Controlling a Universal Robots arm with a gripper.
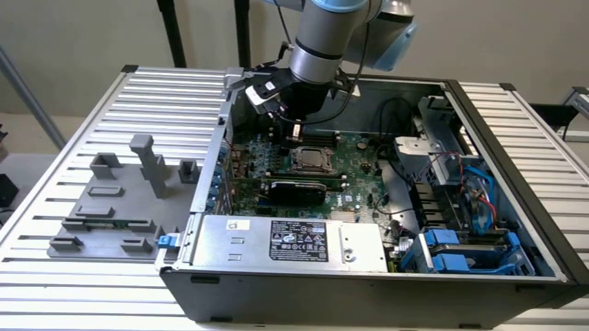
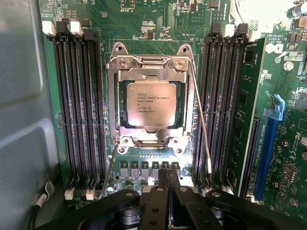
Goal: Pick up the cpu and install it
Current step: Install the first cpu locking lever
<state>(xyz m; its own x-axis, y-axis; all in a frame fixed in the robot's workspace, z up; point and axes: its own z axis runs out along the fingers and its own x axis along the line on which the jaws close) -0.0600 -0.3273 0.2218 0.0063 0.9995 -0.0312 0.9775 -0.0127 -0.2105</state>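
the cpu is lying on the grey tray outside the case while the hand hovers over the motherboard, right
Not quite. The cpu is not on the grey tray; it lies in the socket on the motherboard, as the wrist view shows. The hand does hover over the motherboard, inside the case.

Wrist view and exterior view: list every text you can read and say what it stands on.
"INTEL" and "XEON": top printed line on the cpu, which lies in its socket; the lines under it are too small to read.
White print on the motherboard: too small to read.
Print on the black label of the silver box: too small to read.
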